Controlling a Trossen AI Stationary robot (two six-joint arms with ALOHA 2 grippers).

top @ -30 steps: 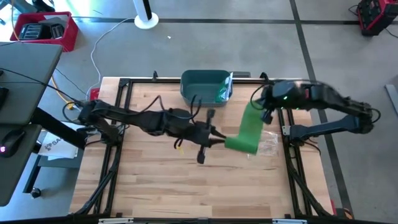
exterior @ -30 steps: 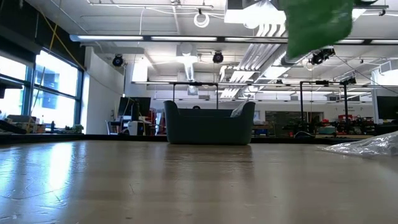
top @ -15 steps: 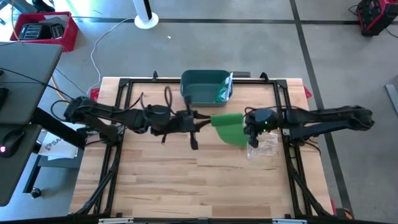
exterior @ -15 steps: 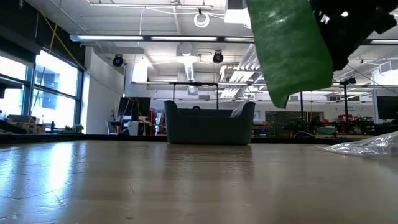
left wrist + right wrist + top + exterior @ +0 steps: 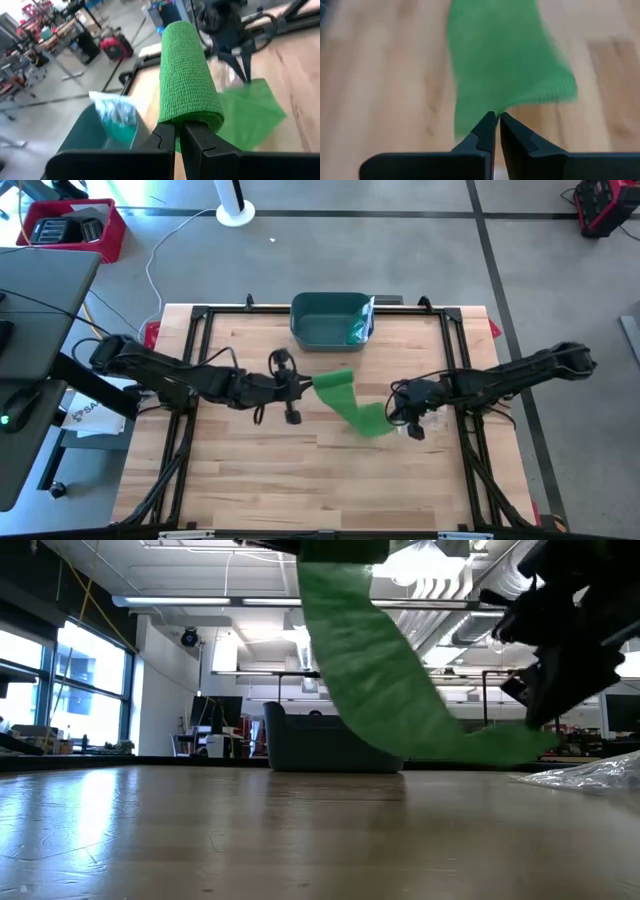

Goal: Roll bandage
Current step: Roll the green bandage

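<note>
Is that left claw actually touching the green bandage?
Touching. In the left wrist view the left gripper is pinched shut on the end of the green bandage.

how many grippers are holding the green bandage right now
1. The left gripper pinches one end of the green bandage near the table's middle; the right gripper is letting go of the other end, toward the right side.
</note>
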